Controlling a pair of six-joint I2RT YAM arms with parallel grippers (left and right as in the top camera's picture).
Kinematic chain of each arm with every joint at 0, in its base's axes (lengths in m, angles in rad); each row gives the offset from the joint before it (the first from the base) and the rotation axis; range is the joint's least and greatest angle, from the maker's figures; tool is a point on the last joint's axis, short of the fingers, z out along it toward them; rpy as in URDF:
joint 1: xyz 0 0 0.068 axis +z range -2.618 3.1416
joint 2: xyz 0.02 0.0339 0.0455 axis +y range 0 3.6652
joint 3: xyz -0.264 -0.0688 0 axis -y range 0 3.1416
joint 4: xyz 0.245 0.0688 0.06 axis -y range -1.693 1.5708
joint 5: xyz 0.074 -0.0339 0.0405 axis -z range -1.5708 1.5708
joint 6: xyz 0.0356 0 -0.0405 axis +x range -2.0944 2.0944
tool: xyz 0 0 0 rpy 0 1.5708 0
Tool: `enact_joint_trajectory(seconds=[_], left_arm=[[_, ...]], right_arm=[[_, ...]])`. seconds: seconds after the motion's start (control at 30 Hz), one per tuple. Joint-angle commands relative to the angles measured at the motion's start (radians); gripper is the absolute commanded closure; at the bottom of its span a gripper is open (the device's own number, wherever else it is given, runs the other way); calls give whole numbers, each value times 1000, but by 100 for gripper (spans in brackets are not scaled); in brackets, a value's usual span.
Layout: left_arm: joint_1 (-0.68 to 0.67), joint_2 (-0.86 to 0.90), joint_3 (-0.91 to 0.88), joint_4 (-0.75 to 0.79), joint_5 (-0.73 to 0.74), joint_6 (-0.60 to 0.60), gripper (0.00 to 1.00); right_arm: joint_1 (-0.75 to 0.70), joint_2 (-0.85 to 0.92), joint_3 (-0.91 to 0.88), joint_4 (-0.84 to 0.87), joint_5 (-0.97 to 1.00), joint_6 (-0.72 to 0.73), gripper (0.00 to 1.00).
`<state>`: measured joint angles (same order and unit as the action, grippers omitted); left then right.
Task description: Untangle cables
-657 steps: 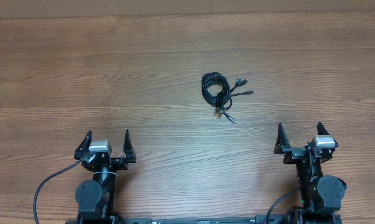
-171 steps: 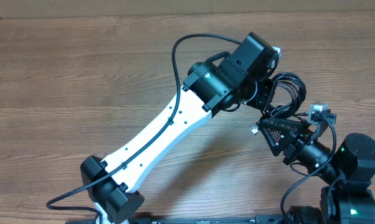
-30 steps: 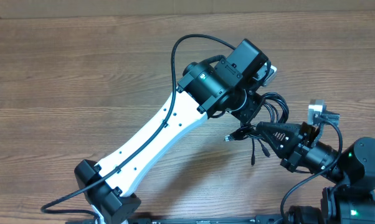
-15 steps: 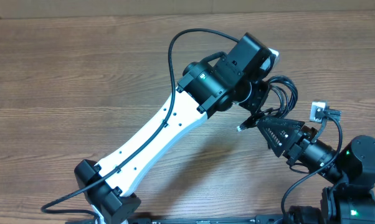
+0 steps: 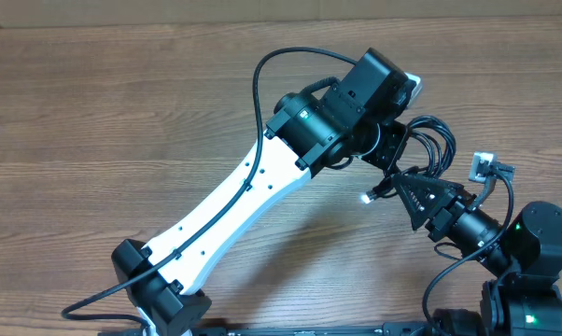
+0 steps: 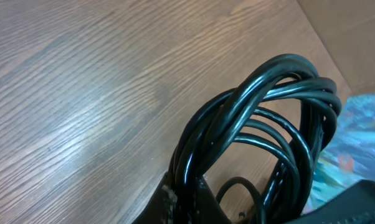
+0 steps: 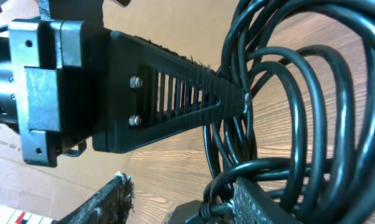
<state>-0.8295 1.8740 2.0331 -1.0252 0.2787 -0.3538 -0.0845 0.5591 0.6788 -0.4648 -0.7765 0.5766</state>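
Cables, a looped bundle of thin black cord, are held over the wooden tabletop toward its right side, pinched in your left tool, whose jaws are clamped tight on the strands. Your right tool sits just beside the coil with its jaws parted, strands running between its fingers. One plug end dangles just left of that tool.
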Motion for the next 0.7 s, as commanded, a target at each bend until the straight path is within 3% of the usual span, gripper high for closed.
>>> enact_joint_trajectory(seconds=[0.0,0.67], left_arm=[[-23,2,8,5,71,64,96],[-68,2,8,35,81,108,96]], right_arm=[[4,-6,14,1,25,3,49],[4,-6,14,-46,113,3,55]])
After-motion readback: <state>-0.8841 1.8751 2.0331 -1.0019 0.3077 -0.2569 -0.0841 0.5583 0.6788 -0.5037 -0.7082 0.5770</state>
